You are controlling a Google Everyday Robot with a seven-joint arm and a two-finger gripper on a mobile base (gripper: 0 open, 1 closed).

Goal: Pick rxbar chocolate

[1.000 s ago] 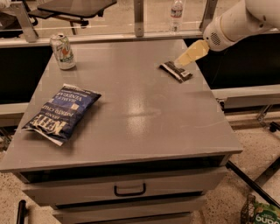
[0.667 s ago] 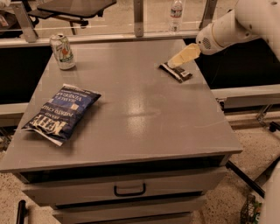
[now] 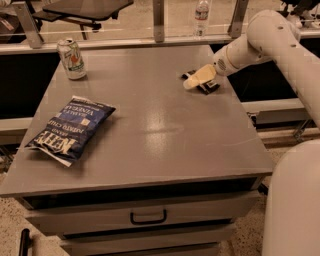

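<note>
The rxbar chocolate [image 3: 209, 87] is a small dark flat bar lying near the far right edge of the grey table [image 3: 150, 120]. My gripper [image 3: 195, 80], with pale cream fingers, comes in from the right on the white arm [image 3: 260, 40] and sits directly over the bar, covering its middle. Only the bar's two ends show, one on each side of the fingers.
A blue Kettle chip bag [image 3: 70, 129] lies at the table's left front. A white-green drink can [image 3: 71, 59] stands at the far left corner. A water bottle [image 3: 201, 15] stands beyond the rail behind the table. A drawer with a handle [image 3: 148, 218] is below the top.
The arm has swung left and down, bringing the gripper from just right of the bar to over it. The bar, bag and can have not moved.
</note>
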